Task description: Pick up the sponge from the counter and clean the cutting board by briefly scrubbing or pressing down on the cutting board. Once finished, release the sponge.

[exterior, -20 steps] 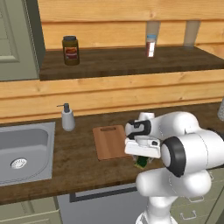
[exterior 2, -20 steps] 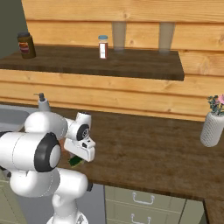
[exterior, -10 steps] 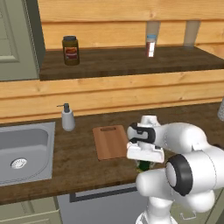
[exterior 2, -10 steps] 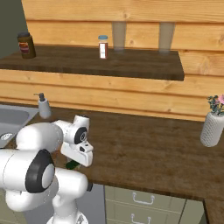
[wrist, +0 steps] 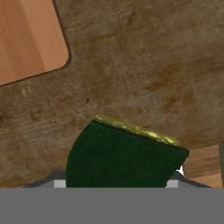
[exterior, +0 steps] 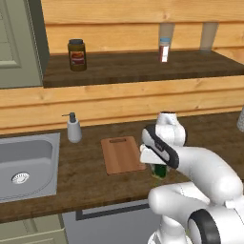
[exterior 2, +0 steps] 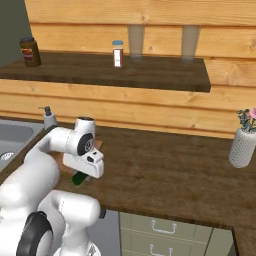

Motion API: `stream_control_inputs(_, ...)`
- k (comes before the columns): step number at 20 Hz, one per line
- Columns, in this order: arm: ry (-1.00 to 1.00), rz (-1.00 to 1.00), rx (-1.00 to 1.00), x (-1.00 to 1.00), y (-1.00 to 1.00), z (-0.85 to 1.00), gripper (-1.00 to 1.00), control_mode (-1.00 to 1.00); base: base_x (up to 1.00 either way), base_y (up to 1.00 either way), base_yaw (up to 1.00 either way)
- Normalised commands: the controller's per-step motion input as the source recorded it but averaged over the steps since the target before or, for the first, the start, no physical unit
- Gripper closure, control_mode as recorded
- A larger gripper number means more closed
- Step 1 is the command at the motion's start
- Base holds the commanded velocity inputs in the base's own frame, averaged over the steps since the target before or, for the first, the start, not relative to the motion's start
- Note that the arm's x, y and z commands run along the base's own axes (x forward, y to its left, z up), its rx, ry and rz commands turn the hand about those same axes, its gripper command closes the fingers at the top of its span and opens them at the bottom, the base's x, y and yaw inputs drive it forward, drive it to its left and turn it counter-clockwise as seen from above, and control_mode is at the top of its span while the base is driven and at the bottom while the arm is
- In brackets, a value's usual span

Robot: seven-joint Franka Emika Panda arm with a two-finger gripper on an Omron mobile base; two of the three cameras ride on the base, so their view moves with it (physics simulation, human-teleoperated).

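Left base view. The counter (exterior: 86, 183) ran across the lower half of the frame, the sink (exterior: 24, 164) inset at lower left, a soap dispenser (exterior: 73, 127) to the right of it. The cutting board (exterior: 122, 155) lay flat at centre. The sponge (exterior: 159, 170) showed as a dark green block just right of the board's lower right corner, under the arm's hand.

Right base view. At left of centre the sponge (exterior 2: 79, 178) peeked out green below the white hand, low over the counter. A flower vase (exterior 2: 243, 146) stood at far right.

Hand view. The sponge (wrist: 124, 156) sat large at bottom centre, green face up, yellow edge showing. The board's rounded corner (wrist: 30, 37) lay at upper left, apart from the sponge. The gripper's (wrist: 116, 183) fingers were largely hidden; it appeared clamped on the sponge.

Progress. Pick-up judged made or nearly so. Scrubbing the board and release remained undone.
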Motion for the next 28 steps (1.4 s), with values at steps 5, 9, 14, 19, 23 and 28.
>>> stream_control_inputs(5, -0.46, 0.06, 0.00, 0.00, 0.27, 0.25, 1.00, -1.00, 0.00, 0.00, 0.00)
stream_control_inputs(9, -0.49, 0.00, -0.02, 0.03, 0.45, 0.16, 1.00, -1.00, 0.00, 0.00, 0.00)
stream_control_inputs(14, -0.11, 0.00, 0.00, 0.26, 0.25, 0.25, 1.00, -1.00, 0.00, 0.00, 0.00)
stream_control_inputs(19, 0.00, -0.05, 0.00, 0.47, 0.15, 0.12, 1.00, -1.00, 0.00, 0.00, 0.00)
stream_control_inputs(23, 0.00, -0.04, 0.00, 0.45, 0.09, 0.04, 1.00, -1.00, 0.00, 0.00, 0.00)
stream_control_inputs(28, -0.06, -0.01, 0.00, 0.43, 0.10, -0.39, 1.00, -1.00, 0.00, 0.00, 0.00)
